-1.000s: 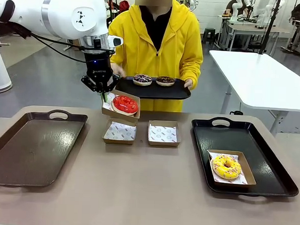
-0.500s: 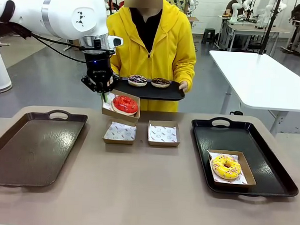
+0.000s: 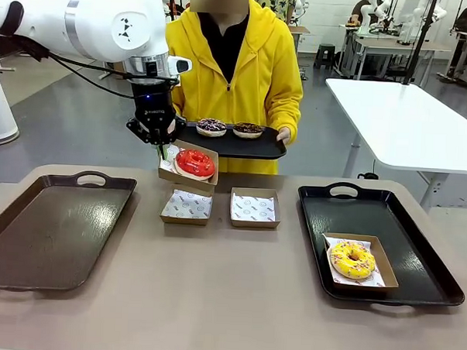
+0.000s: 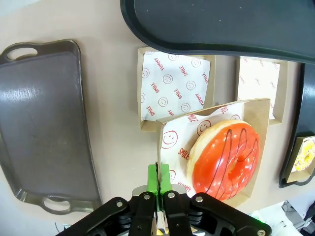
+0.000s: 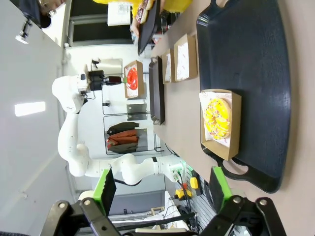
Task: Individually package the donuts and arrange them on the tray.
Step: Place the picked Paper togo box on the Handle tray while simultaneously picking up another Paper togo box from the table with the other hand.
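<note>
My left gripper (image 3: 163, 149) is shut on the near-left rim of a paper-lined cardboard box (image 3: 207, 156) and holds it tilted above the table. In the box lies a glossy red donut (image 3: 195, 162). In the left wrist view the green pads (image 4: 153, 179) pinch the box rim (image 4: 164, 129) beside the red donut (image 4: 226, 160). A yellow sprinkled donut (image 3: 352, 259) sits boxed on the black tray (image 3: 416, 253) at the right. Two dark donuts (image 3: 211, 127) (image 3: 249, 130) rest on a black tray (image 3: 266, 145) held by the person. My right gripper (image 5: 162, 189) is open, tilted nearly sideways, out of the front view.
Two empty paper-lined boxes (image 3: 187, 205) (image 3: 255, 208) stand mid-table, just under the lifted box. A brown tray (image 3: 53, 229) lies bare at the left. The person in a yellow hoodie stands at the far edge, holding their tray close behind my left gripper.
The person has shifted their tray with the two dark donuts a little to the left. My left gripper and the boxed red donut have stayed put.
</note>
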